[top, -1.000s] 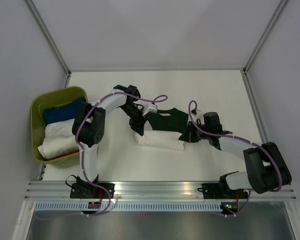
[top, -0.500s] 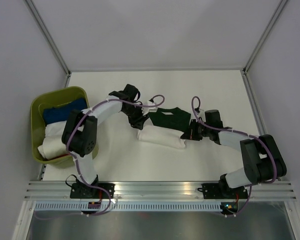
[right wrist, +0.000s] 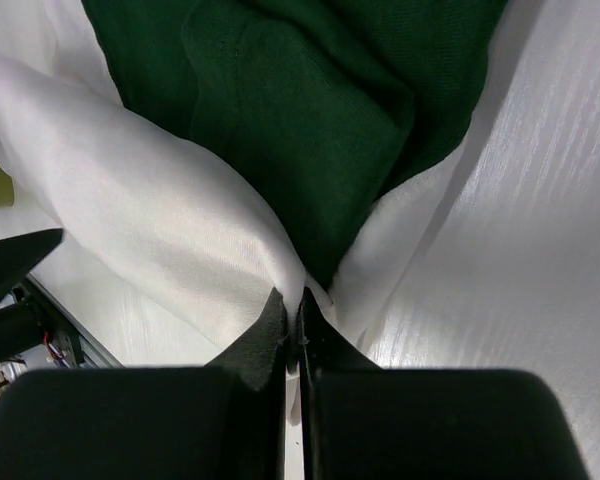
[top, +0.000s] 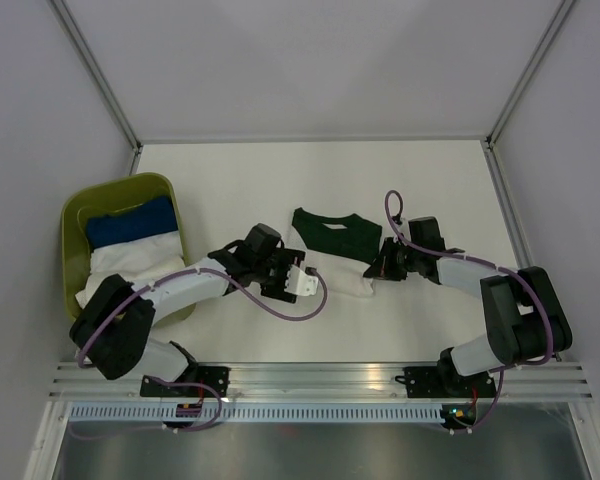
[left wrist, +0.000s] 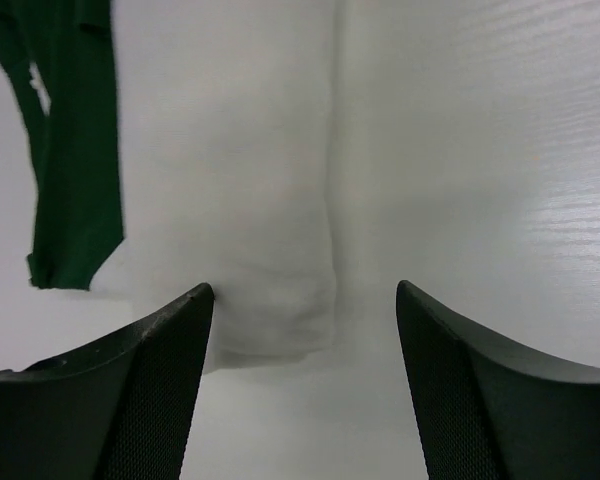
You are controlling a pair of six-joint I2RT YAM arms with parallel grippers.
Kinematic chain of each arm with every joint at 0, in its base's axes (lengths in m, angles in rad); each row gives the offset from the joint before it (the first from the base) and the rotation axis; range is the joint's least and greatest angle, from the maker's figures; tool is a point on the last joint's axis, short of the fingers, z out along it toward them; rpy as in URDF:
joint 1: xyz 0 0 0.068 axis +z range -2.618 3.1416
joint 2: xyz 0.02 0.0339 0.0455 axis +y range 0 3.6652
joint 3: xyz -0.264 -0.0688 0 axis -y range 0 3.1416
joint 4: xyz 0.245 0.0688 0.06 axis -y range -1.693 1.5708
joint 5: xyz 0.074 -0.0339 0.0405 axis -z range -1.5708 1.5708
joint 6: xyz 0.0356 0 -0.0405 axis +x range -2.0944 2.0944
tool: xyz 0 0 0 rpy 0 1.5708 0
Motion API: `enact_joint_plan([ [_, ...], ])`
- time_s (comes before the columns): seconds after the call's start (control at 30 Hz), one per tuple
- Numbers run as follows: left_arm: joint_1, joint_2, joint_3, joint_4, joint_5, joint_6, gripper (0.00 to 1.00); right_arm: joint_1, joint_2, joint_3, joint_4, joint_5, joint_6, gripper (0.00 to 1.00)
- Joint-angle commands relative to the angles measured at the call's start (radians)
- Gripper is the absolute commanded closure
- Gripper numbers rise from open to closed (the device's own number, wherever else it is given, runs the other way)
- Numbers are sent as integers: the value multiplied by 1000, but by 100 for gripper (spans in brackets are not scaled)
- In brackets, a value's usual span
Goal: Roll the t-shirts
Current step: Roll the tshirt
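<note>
The table [top: 400,180] is white with a faint grain that shows up close. It is enclosed by pale walls with aluminium posts [top: 95,70] at the far corners, and a ribbed metal rail [top: 320,378] runs along the near edge.

At the left edge sits an olive-green bin [top: 120,184] holding a blue bundle [top: 130,222] at the far end and a white bundle [top: 130,264] nearer.

The dark green and white t-shirt [top: 330,232] lies flat at mid-table. A small pale patch at its collar is too small to make out. Along its near side lies its white lower part [top: 342,280], folded broad and flat and overlapping the green cloth.

The left gripper [top: 302,280] rests low at the fold's left end. Its wrist camera shows the two dark fingers [left wrist: 150,380] spread wide, with the fold's end just beyond them and nothing gripped.

The right gripper [top: 380,268] is at the fold's right end. Its fingers [right wrist: 265,340] are pinched together on a fold of white cloth where it meets the green part.
</note>
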Motion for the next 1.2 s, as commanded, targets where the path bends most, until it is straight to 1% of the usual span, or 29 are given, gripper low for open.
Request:
enact_joint_plan([
  [0.0,-26,69,-31,149,-87,123,21,-7,4,38,-34,37,-39,97],
  [0.1,-26,126,-33,184,-122,160,25,-7,7,55,-53,33,-71,94],
  [0.17,-26,160,-28,184,-158,171,32,-7,7,64,-65,33,-96,92],
  [0.2,-26,193,-26,183,-168,174,35,-7,7,72,-74,33,-108,87],
  [0.23,-26,213,-11,175,-191,172,46,-7,5,82,-108,34,-148,83],
  [0.27,-26,227,1,137,-195,163,55,-7,2,111,-134,39,-170,79],
  [0.3,-26,243,13,117,-192,136,63,-7,-7,130,-163,68,-194,70],
  [0.33,-25,243,35,94,-176,117,79,-7,-33,150,-223,85,-255,66],
  [0.37,-23,238,46,57,-161,102,86,-7,-53,185,-251,115,-286,62],
  [0.4,-20,231,70,31,-140,70,91,-7,-74,202,-302,187,-324,59],
  [0.43,-9,226,87,9,-92,51,97,0,-118,220,-327,227,-364,58],
  [0.47,0,226,107,-45,-68,28,98,10,-146,245,-341,258,-462,56],
  [0.5,11,230,162,-79,-11,-16,98,22,-174,246,-344,316,-521,55],
  [0.53,37,237,193,-115,21,-38,98,66,-242,237,-334,333,-574,55],
  [0.57,51,243,223,-156,54,-58,98,98,-284,186,-311,347,-704,54],
  [0.6,64,247,254,-222,87,-82,98,129,-326,149,-286,353,-757,53],
  [0.63,89,255,303,-253,142,-89,98,199,-410,71,-234,337,-815,52],
  [0.67,100,257,325,-276,167,-92,98,230,-450,32,-211,314,-898,48],
  [0.73,117,263,363,-317,209,-95,98,310,-549,-42,-150,280,-972,43],
  [0.77,120,264,371,-325,212,-84,98,336,-573,-104,-130,290,-1007,39],
  [0.8,121,264,377,-331,216,-81,98,358,-585,-128,-89,307,-1013,38],
  [0.83,121,266,379,-334,221,-79,98,399,-588,-145,-73,336,-1020,37],
  [0.9,121,272,383,-340,230,-69,98,427,-564,-163,-44,401,-1032,37],
  [1.0,121,281,388,-344,224,-63,98,458,-468,-155,-2,410,-1044,36],
  [1.17,121,289,389,-354,198,-53,98,496,-352,-137,91,433,-1009,36],
])
